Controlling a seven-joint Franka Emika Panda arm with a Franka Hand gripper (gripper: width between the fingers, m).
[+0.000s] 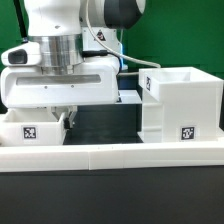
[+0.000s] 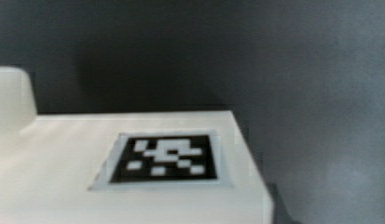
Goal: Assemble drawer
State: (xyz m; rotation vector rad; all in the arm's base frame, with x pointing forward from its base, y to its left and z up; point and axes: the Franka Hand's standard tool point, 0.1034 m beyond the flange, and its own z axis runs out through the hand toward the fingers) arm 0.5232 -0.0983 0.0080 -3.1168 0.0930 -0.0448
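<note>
The tall white drawer housing (image 1: 180,98) stands at the exterior view's right, open at the top, with a square tag on its front. A smaller white tray (image 1: 28,128) with a tag sits at the left behind the low wall. My gripper (image 1: 66,119) hangs low at the tray's right end; its fingers are closed on the tray's right wall. The wrist view shows a white tray surface (image 2: 64,160) with its tag (image 2: 168,158) very close under the camera; no fingertips show there. The second tray is out of view.
A low white border wall (image 1: 110,152) runs along the front. The dark table (image 1: 100,122) lies between the tray and the housing. A green backdrop is behind, and cables hang by the arm.
</note>
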